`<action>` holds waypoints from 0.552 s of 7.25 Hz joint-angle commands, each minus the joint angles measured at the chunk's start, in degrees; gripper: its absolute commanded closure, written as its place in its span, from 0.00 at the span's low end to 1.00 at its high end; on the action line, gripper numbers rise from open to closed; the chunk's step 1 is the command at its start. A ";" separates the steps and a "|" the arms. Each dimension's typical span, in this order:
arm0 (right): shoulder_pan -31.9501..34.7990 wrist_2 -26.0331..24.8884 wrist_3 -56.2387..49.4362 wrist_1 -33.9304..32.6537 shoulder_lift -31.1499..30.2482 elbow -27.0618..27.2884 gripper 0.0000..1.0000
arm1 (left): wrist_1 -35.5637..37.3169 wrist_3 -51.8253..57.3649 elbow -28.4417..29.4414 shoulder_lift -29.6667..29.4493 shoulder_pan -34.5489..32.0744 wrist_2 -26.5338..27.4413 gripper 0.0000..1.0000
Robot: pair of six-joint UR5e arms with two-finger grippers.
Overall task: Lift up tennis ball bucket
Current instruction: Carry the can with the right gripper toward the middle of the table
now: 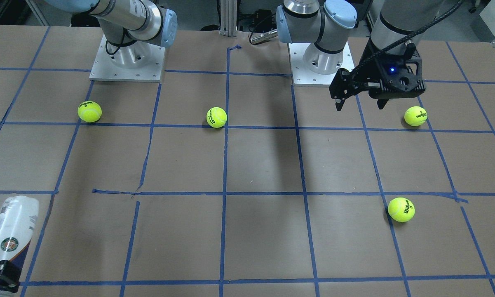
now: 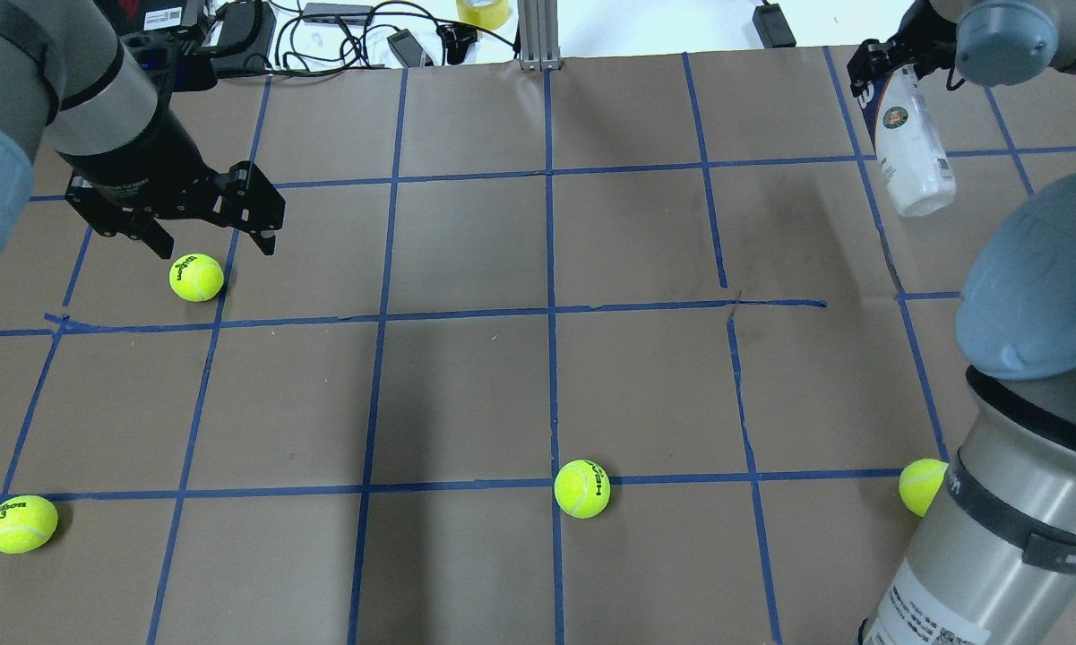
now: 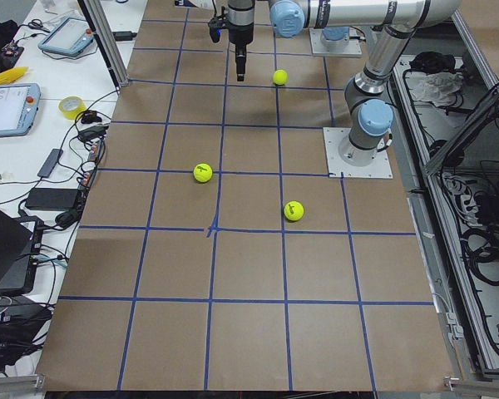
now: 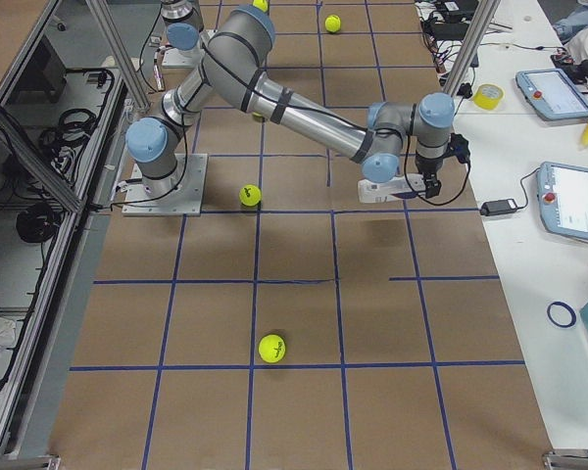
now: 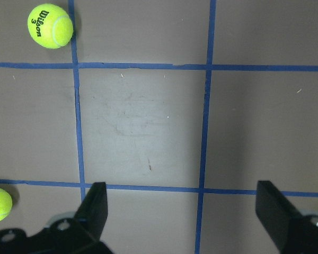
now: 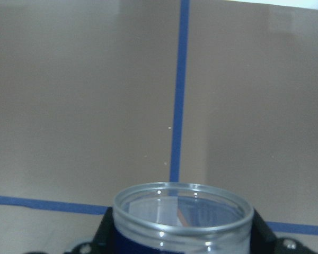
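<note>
My right gripper is shut on the navy end of the tennis ball bucket, a clear tube with a white and navy label. It holds the bucket tilted at the far right of the table, and in the exterior right view the bucket seems to hang just above the paper. The bucket also shows in the front view and, open rim up, in the right wrist view. My left gripper is open and empty, hovering just beyond a tennis ball.
Other tennis balls lie at the near left, near middle and near right beside my right arm's base. Cables and tape rolls lie beyond the table's far edge. Blue tape lines grid the brown paper.
</note>
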 commanded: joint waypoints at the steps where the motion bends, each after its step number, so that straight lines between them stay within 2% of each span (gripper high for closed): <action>1: 9.48 -0.58 -2.67 0.08 -4.61 5.84 0.54 | 0.27 0.81 0.17 0.05 0.47 -0.22 0.00; 3: 18.28 -1.12 -8.91 0.25 -4.70 6.83 0.55 | -0.26 0.81 1.23 0.49 4.58 -0.57 0.00; 4: 23.37 -1.21 -12.42 0.25 -4.79 6.83 0.69 | -0.26 0.81 1.93 0.49 6.69 -0.66 0.00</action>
